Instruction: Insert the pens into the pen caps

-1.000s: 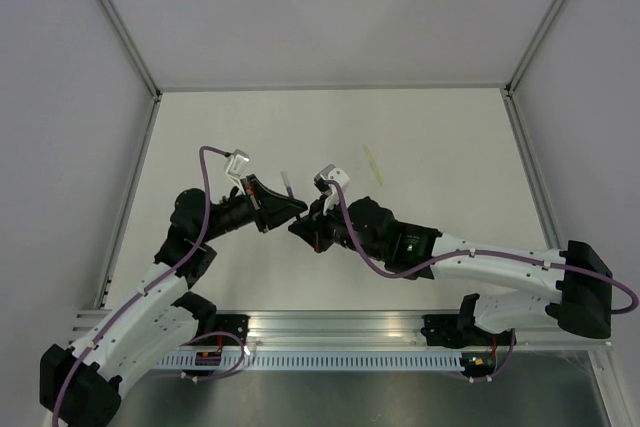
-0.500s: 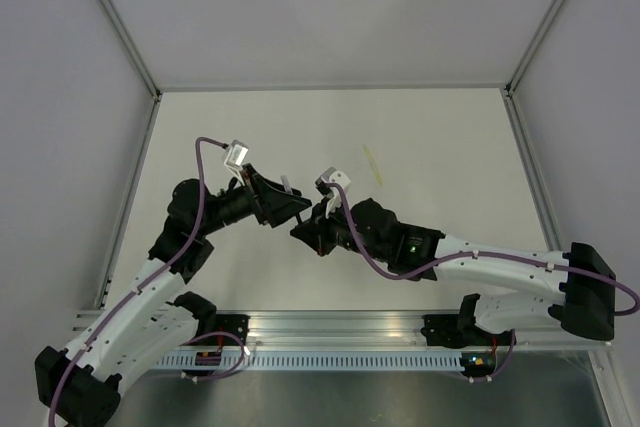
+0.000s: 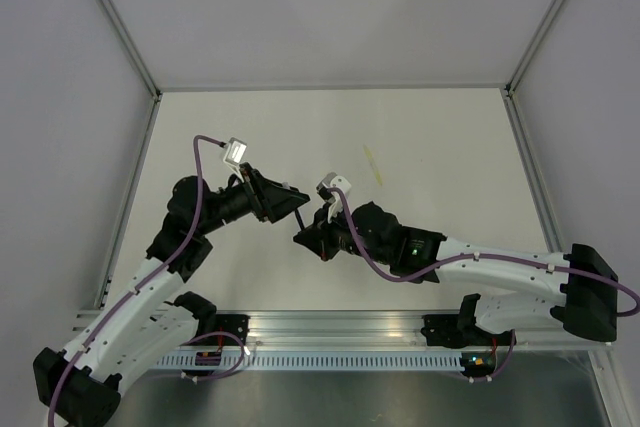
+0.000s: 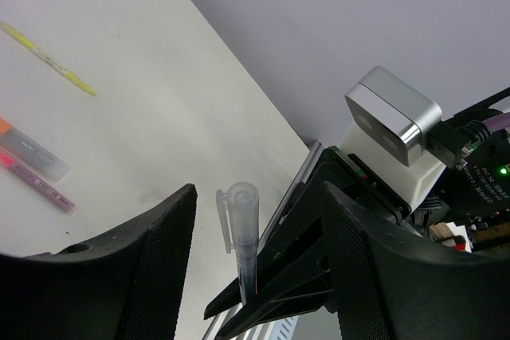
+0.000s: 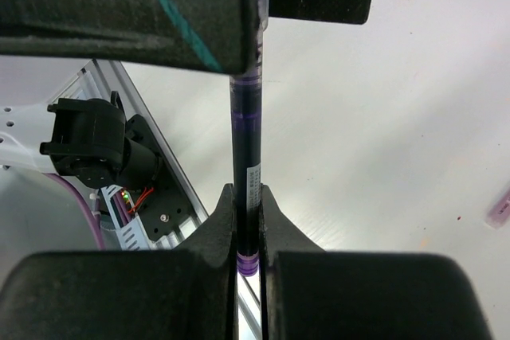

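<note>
My right gripper (image 5: 245, 194) is shut on a dark purple pen (image 5: 245, 133) that stands upright out of its fingers. A clear pen cap (image 4: 241, 211) with a clip sits on the pen's upper end. My left gripper (image 4: 259, 224) is open, its two black fingers (image 4: 127, 276) standing apart on either side of the cap without touching it. In the top view both grippers meet at mid table, the left gripper (image 3: 293, 203) just above the right gripper (image 3: 304, 236). A thin yellow pen (image 3: 372, 164) lies alone on the table further back.
In the left wrist view the yellow pen (image 4: 48, 56) lies on the white table beside a grey tube with an orange end (image 4: 33, 155) and a pink-purple one (image 4: 41, 184). A metal rail (image 3: 340, 325) runs along the near table edge.
My left gripper has opened and let go of the cap, which stays on the pen. The left arm has risen slightly. The right gripper keeps its grip on the pen.
</note>
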Tool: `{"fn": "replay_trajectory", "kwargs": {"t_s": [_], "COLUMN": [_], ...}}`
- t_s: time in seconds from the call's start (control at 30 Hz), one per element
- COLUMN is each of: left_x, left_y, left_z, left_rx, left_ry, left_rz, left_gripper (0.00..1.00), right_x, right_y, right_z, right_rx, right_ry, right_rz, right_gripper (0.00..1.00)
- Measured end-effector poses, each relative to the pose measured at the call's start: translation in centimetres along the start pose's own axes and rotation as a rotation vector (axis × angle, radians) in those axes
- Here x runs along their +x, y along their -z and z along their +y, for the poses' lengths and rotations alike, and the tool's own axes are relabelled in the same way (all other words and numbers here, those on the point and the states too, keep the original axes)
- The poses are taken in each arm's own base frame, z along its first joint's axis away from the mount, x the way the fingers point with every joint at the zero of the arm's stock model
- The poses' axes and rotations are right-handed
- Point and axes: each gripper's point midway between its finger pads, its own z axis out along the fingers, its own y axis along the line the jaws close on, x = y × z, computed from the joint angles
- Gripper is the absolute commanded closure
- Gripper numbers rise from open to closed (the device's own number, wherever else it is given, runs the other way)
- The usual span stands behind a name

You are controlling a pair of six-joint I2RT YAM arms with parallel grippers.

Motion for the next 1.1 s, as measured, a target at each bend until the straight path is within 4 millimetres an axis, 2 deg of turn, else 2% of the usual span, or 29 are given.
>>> {"fn": "replay_trajectory", "kwargs": {"t_s": [0.07,0.17,0.27,0.3,0.33,0.37,0.7,0.9,0.93,0.97,1.03,1.07,1.1], "left_x": [0.0,-0.1,-0.1,-0.1,-0.1,-0.1,0.2,-0.6,-0.8,-0.9,-0.9,-0.8,-0.7], "left_y": [0.0,0.2,0.3,0.3,0.3,0.3,0.2,-0.1,-0.1,-0.2,-0.3,-0.2,-0.1], "left_z": [0.1,0.3,0.3,0.2,0.3,0.3,0.4,0.3,0.3,0.3,0.4,0.4,0.4], "left_rx": [-0.007,-0.021,-0.024,-0.023,-0.026,-0.026,0.009,0.060,0.064,0.065,0.063,0.060,0.056], "left_ry": [0.000,0.000,-0.006,-0.011,-0.017,-0.016,-0.013,-0.002,-0.002,-0.003,-0.001,0.001,0.006], "left_rz": [-0.002,-0.007,-0.009,-0.009,-0.012,-0.011,-0.034,-0.102,-0.109,-0.112,-0.111,-0.107,-0.097], "left_gripper": [0.36,0.44,0.70,0.89,0.96,0.98,0.98,0.98,0.96,0.86,0.77,0.67,0.62], "right_x": [0.2,0.2,0.2,0.2,0.2,0.1,-0.2,-1.4,-1.5,-1.6,-1.4,-1.2,-1.1], "right_y": [0.0,0.1,0.1,0.1,0.1,0.2,0.5,0.7,0.6,0.5,0.4,0.3,0.2], "right_z": [0.0,0.1,0.2,0.2,0.2,0.2,-0.5,-0.9,-1.0,-1.1,-1.3,-1.3,-1.2], "right_rx": [-0.003,-0.009,-0.011,-0.011,-0.014,-0.013,0.045,0.105,0.109,0.114,0.121,0.118,0.113], "right_ry": [-0.001,-0.002,-0.002,-0.002,-0.002,-0.003,0.036,0.093,0.095,0.099,0.106,0.109,0.108], "right_rz": [0.005,0.008,0.007,0.007,0.007,0.006,0.038,0.089,0.094,0.099,0.115,0.123,0.127], "right_gripper": [1.00,1.00,1.00,1.00,1.00,1.00,1.00,1.00,1.00,1.00,1.00,1.00,1.00]}}
